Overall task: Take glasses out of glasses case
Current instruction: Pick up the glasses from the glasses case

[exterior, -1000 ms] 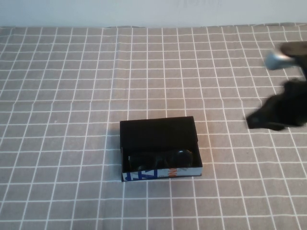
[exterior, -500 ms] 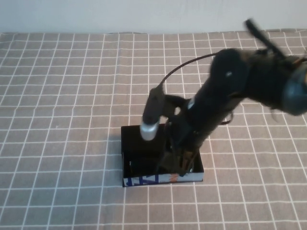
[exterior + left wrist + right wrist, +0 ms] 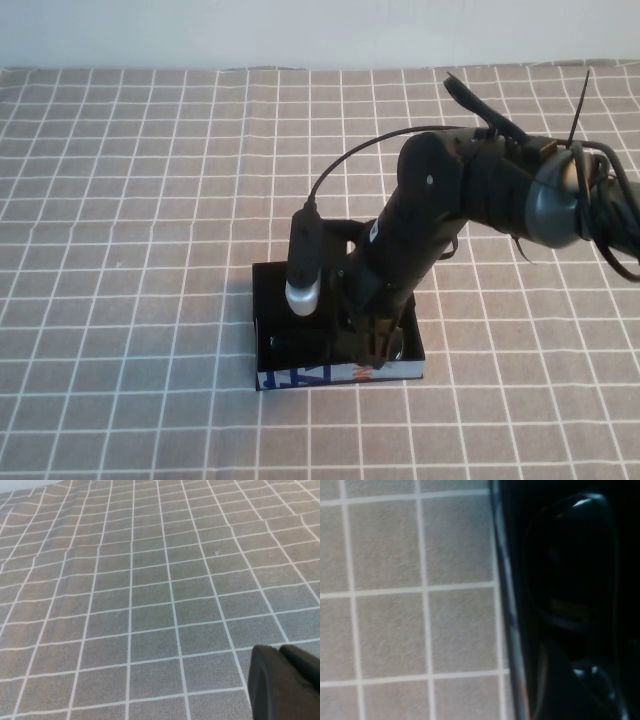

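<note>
Right gripper (image 3: 372, 343) down in glasses case (image 3: 300, 375) over glasses (image 3: 570, 575), grip state unclear; left gripper (image 3: 285, 682) parked, unclear too; pinch frame bridge, not lens.

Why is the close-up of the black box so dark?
Right wrist view: the camera sits nearly against the black-framed glasses in the black glasses case, with only small glints on the lens. High view: the right gripper reaches into it. Left wrist view: left gripper, evenly lit cloth.

No readable text anywhere. Glasses case (image 3: 300, 375) has blue & orange print on its white near edge, but the marks can't be made out as letters. Rt gripper (image 3: 372, 345) partly covers that edge.
</note>
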`<state>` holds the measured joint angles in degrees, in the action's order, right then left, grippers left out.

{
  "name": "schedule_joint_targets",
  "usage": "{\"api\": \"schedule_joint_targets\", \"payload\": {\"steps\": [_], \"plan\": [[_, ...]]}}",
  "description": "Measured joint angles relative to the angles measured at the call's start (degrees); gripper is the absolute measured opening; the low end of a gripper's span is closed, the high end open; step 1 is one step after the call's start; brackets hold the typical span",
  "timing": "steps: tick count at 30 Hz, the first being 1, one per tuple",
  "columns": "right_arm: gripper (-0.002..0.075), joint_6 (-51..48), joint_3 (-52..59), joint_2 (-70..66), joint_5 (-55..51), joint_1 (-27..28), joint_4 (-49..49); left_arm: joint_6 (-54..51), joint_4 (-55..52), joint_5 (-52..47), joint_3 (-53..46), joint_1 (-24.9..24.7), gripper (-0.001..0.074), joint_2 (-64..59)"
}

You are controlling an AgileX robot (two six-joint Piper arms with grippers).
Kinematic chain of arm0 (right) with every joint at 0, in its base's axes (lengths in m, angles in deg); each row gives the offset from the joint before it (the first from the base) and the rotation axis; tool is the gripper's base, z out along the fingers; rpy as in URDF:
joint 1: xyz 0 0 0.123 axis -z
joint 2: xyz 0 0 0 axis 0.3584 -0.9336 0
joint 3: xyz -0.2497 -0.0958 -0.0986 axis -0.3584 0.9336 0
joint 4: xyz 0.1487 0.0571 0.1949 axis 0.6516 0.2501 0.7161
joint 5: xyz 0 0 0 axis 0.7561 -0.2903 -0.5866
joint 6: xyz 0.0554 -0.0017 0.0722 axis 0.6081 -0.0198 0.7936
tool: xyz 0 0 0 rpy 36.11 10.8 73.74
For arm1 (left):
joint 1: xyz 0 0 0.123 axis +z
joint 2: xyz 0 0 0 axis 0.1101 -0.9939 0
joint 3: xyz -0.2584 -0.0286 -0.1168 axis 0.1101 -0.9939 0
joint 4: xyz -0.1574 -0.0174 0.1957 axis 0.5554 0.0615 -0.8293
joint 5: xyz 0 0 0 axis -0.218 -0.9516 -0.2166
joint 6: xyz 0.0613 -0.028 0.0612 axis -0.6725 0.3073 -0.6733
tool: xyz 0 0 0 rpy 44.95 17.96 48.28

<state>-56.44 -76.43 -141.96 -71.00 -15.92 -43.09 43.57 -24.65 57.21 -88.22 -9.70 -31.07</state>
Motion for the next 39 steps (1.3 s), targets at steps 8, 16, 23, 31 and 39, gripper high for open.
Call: {"api": "schedule_joint_targets", "payload": {"steps": [8,16,23,31,39], "plan": [[0.0251,-1.4,0.0,-0.3,1.1,0.0,-0.2,0.0,0.0,0.0,0.0,0.0,-0.0004,0.0],[0.0251,-2.9,0.0,-0.5,2.3,0.0,-0.5,0.0,0.0,0.0,0.0,0.0,-0.0004,0.0],[0.0251,-4.2,-0.4,-1.8,2.6,0.0,-0.7,0.0,0.0,0.0,0.0,0.0,-0.0004,0.0],[0.0251,-4.3,-0.5,-2.8,2.7,0.0,-1.3,0.0,0.0,0.0,0.0,0.0,-0.0004,0.0],[0.0239,-4.3,-0.6,-3.0,2.9,0.0,-2.2,0.0,0.0,0.0,0.0,0.0,-0.0004,0.0]]}}
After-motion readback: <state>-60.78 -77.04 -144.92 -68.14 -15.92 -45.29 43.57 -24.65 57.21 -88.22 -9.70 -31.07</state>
